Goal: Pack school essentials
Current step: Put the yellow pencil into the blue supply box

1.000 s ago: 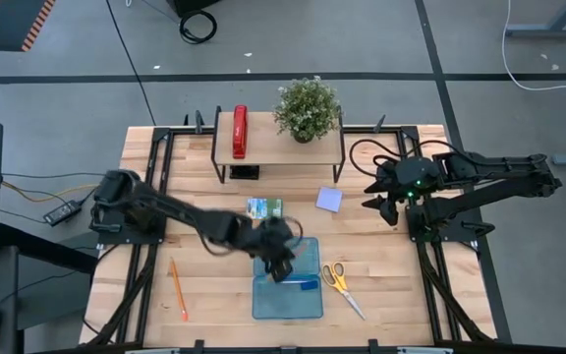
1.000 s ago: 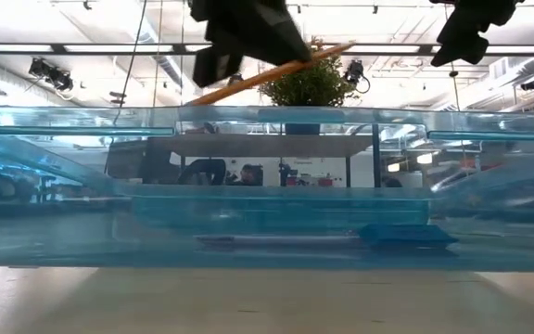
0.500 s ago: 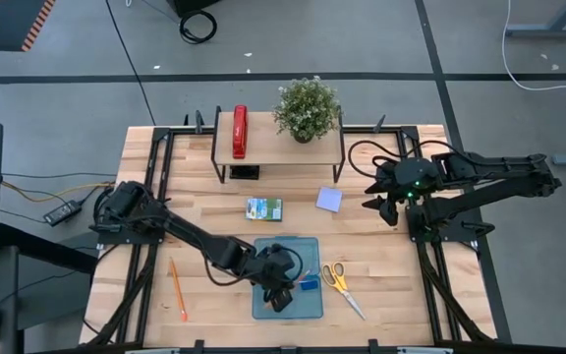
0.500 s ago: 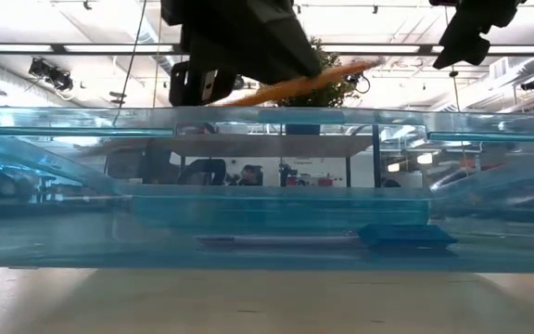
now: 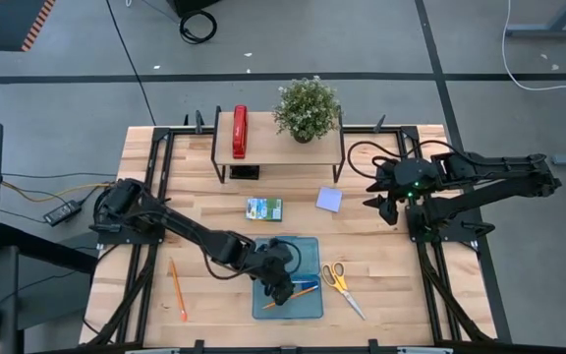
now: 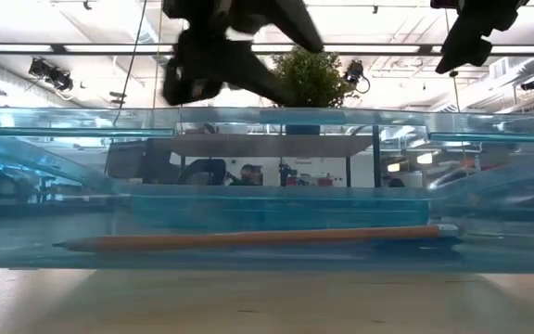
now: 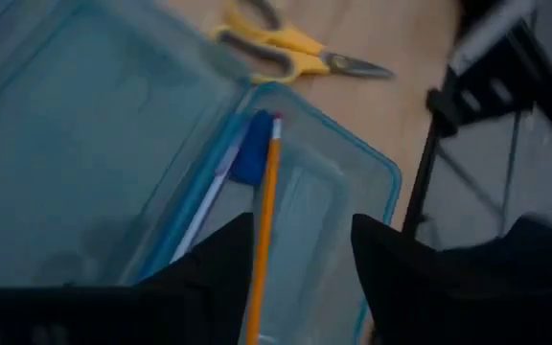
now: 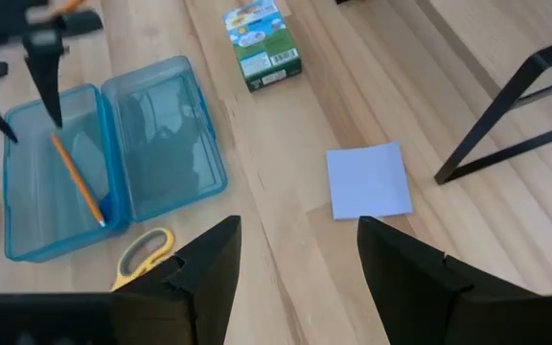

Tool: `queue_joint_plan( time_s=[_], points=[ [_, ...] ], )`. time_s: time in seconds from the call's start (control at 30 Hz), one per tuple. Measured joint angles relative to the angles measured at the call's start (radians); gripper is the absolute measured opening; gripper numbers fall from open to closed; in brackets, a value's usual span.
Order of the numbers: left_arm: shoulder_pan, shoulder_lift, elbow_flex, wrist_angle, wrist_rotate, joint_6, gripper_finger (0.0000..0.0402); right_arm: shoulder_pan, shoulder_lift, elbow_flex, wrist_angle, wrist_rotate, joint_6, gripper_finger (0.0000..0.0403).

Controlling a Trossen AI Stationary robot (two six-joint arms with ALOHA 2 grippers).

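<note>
1 orange pencil [image 5: 301, 292] lies inside the open blue case [image 5: 309, 307], beside the white pen [image 7: 202, 209] and blue eraser [image 7: 252, 151]. The left gripper [image 5: 279, 291] hovers above, fingers spread and empty. The right gripper [image 5: 382, 205] waits apart, fingers spread.

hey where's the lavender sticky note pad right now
In the high view the lavender sticky-note pad lies flat on the table's right half, just in front of the shelf with the potted plant, between the green-blue printed packet and the right gripper.

Nothing here can be read: the green-blue packet [image 8: 263, 45] carries printing and a barcode, but no words come clear.
</note>
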Motion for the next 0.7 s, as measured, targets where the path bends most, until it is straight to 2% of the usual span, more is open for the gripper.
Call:
queue_joint_plan(
  time_s=[0.23,0.4,0.63,0.7],
  points=[
    [-0.003,-0.071,0.0,-0.3,-0.005,-0.424,0.0174,0.0,0.0,0.0,-0.008,0.049,-0.001,0.0217],
    [-0.044,-0.15,0.0,-0.467,-0.075,-0.569,0.0153,0.0,0.0,0.0,-0.008,0.07,-0.004,0.0217],
    [-0.089,-0.262,0.0,-0.815,-0.044,-0.786,0.0152,0.0,0.0,0.0,-0.01,0.071,-0.016,0.0217],
    [-0.104,-0.291,-0.011,-0.855,-0.042,-0.83,0.0161,0.0,0.0,0.0,-0.01,0.076,-0.016,0.0217]
  ],
)
